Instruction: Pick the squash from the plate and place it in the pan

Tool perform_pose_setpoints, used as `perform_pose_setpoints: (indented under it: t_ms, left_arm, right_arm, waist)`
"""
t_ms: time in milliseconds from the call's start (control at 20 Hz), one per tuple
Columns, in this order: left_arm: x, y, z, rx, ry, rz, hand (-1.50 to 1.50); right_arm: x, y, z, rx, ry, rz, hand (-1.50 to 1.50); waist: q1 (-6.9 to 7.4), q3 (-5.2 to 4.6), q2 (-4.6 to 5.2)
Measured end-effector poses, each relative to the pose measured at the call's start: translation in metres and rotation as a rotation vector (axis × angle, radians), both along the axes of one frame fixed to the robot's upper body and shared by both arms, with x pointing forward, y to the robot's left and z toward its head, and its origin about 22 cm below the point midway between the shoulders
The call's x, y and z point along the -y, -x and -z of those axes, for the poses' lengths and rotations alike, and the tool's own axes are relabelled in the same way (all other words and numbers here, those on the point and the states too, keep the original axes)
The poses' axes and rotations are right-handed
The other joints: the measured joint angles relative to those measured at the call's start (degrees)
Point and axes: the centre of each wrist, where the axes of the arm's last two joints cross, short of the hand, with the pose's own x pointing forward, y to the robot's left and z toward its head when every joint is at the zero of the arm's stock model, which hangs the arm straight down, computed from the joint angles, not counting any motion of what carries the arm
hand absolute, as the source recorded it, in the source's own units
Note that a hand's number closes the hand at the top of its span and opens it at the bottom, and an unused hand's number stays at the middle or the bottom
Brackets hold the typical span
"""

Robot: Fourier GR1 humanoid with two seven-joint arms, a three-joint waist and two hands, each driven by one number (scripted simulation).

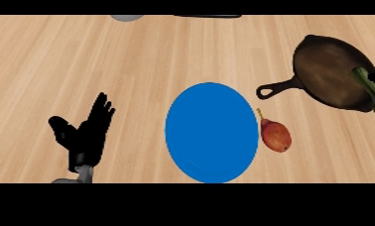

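Observation:
A blue plate (211, 132) lies in the middle of the wooden counter with nothing on it. A dark cast-iron pan (333, 74) sits at the right, its handle pointing down-left toward the plate. A green squash (365, 81) lies on the pan's right side, partly cut off by the view's edge. My left hand (86, 133) rests open at the lower left, fingers up, apart from the plate. My right hand does not show in the head view.
A red-orange fruit with a stem (275, 135) lies on the counter just right of the plate. A grey round object (127, 17) and a dark thin object (209, 16) peek in at the counter's far edge.

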Motion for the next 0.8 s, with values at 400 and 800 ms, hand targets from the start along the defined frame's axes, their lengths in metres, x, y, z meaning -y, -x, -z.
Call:
perform_pose_setpoints:
  t_ms: [400,800]
  left_arm:
    - [-0.001,0.005,0.007,-0.022,0.0,-0.027,0.0]
    - [-0.014,0.014,0.007,-0.032,0.003,-0.051,0.0]
  right_arm:
    - [-0.026,-0.012,-0.01,0.395,0.012,-0.055,-1.5]
    - [-0.086,0.006,0.01,0.672,-0.018,-0.19,-1.5]
  waist:
    - [-1.76,-0.08,-0.82]
    - [-3.42,-0.26,-1.69]
